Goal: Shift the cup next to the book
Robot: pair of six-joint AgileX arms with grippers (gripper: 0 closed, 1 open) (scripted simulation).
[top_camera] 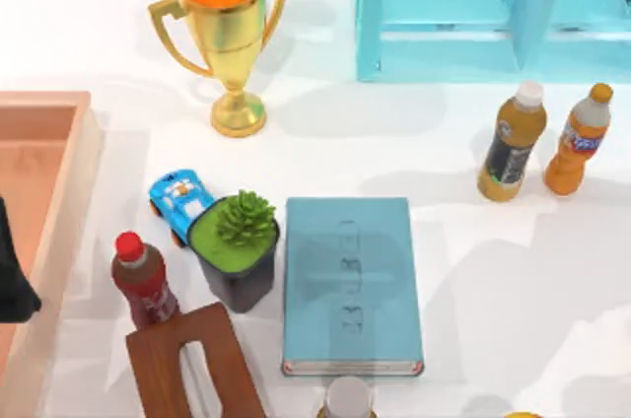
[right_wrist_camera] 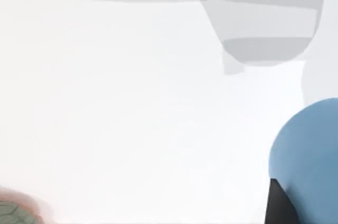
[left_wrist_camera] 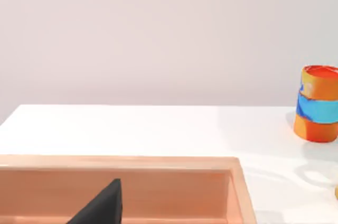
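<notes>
Right wrist view: cup (right_wrist_camera: 309, 155) beside a dark finger (right_wrist_camera: 280, 205); hand's grip unclear; book (top_camera: 348, 285) lies flat.

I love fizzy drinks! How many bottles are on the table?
4, maybe more hidden: red-capped bottle at left by the wooden box, two orange bottles at right, white-capped bottle below the book.

Matte black robot parts, plain and unmarked

Left gripper (top_camera: 12, 285): a dark wedge at the top view's left edge. A black finger (right_wrist_camera: 282, 205) edges the right wrist view's lower right.
</notes>
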